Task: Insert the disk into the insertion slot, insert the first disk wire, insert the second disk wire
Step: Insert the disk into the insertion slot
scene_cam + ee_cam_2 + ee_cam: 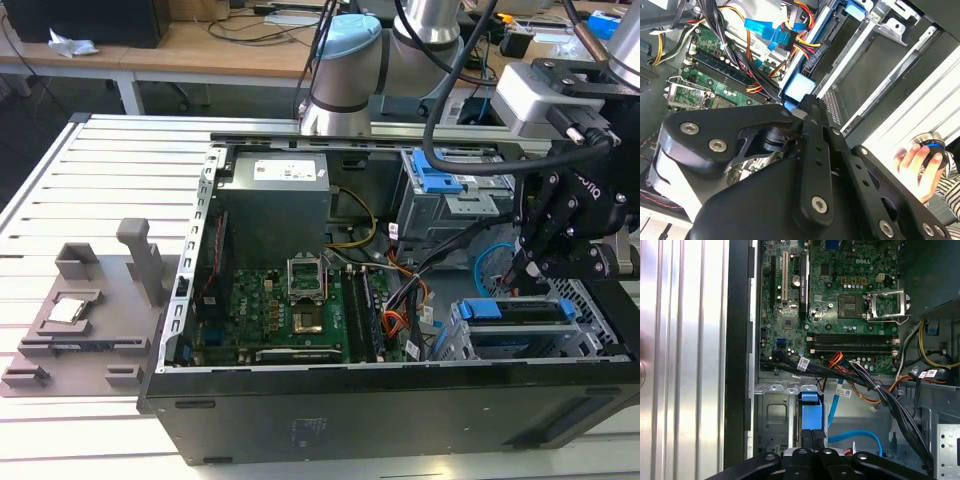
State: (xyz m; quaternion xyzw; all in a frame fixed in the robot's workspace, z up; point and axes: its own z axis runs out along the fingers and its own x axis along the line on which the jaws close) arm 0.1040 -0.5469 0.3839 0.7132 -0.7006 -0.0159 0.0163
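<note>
Evidently the flat rectangular hard disk in its bright blue plastic caddy (515, 312) sits in the upper bay of the silver perforated sheet-metal drive cage (588, 298), in the corner of the case at the exterior view's right. How far home it is I cannot tell.

The arm's black jaws look drawn together with no gap between them. Nothing appears to be held, and the fingertips (807, 441) are right at the caddy's blue end.

I judge the step in hand to be seating the disk. To do it well, the push should run straight along the bay, square against the caddy's end, so the frame does not cock on its rails. It should also be gentle, since thin sheet metal will flex.

The loose light-blue flat cable (860, 436) and the bundle of black and orange wires (865, 382) lie just beside the cage (an easy thing to trap). Both should be kept clear of the bay's mouth. The green motherboard (290, 310) lies further in, well apart from the work.

The open black computer case (380, 415) lies on its side on a ribbed aluminium tabletop (90, 170). A grey plastic fixture (90, 310) stands near it at the exterior view's left, and wooden desks (200, 45) stand behind. In the second wrist view a person's hand (915, 162) rests beyond the tabletop's edge, on a small round object.
</note>
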